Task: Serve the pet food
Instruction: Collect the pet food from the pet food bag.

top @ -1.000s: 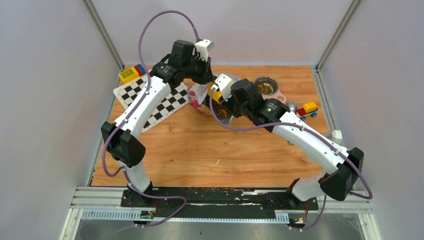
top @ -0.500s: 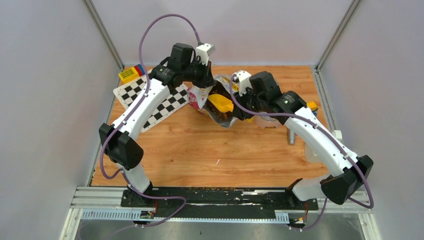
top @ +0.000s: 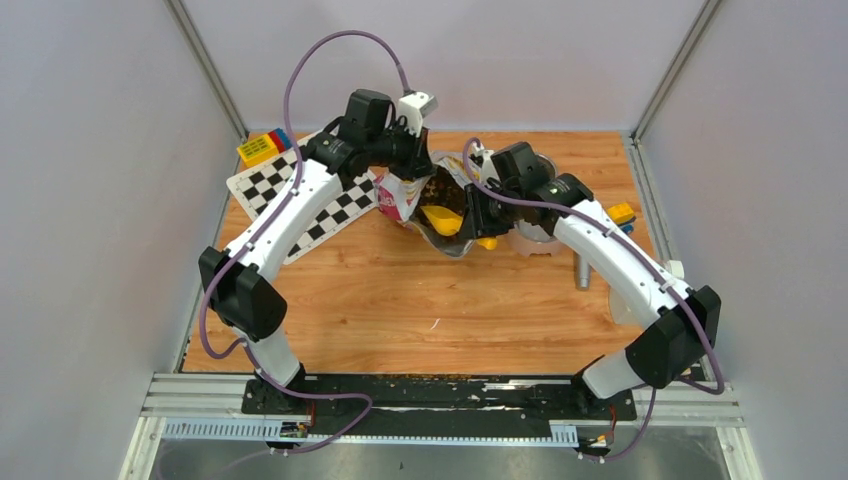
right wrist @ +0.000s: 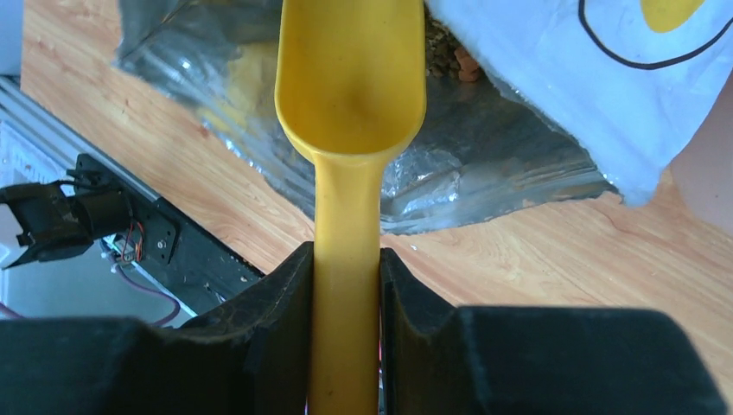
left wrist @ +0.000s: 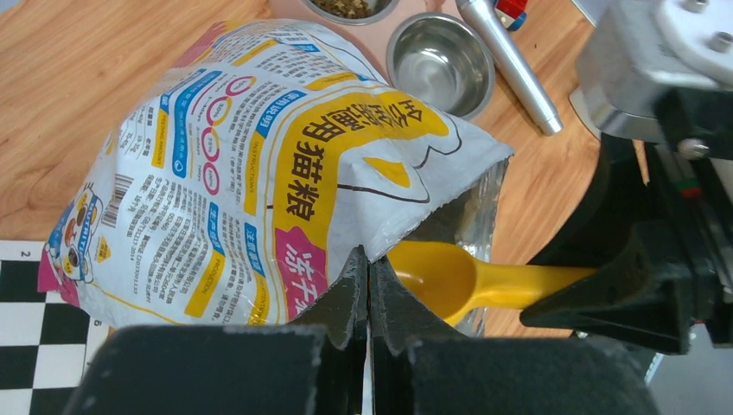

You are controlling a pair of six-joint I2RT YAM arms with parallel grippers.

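Observation:
The glossy cat-food bag (top: 398, 192) lies open on the table, its mouth facing right. My left gripper (left wrist: 369, 262) is shut on the upper edge of the bag (left wrist: 259, 164) at its mouth. My right gripper (right wrist: 346, 259) is shut on the handle of the yellow scoop (right wrist: 350, 86). The scoop's bowl looks empty and sits at the bag's foil mouth (top: 443, 218), also seen in the left wrist view (left wrist: 445, 278). Brown pet food kibble (right wrist: 445, 54) shows deep inside the bag. More kibble fills a steel bowl (left wrist: 343, 6) beyond the bag.
An empty steel bowl (left wrist: 441, 62) and a metal cylinder (left wrist: 510, 65) lie just right of the bag. My right arm covers the bowls from above. A checkerboard mat (top: 300, 205) and a yellow block (top: 258, 148) are at the back left, a toy car (top: 620, 212) at the right.
My right arm has dropped a little and turned the scoop toward the bag; the scoop's bowl now sits lower in the bag's mouth. The left gripper keeps holding the bag edge.

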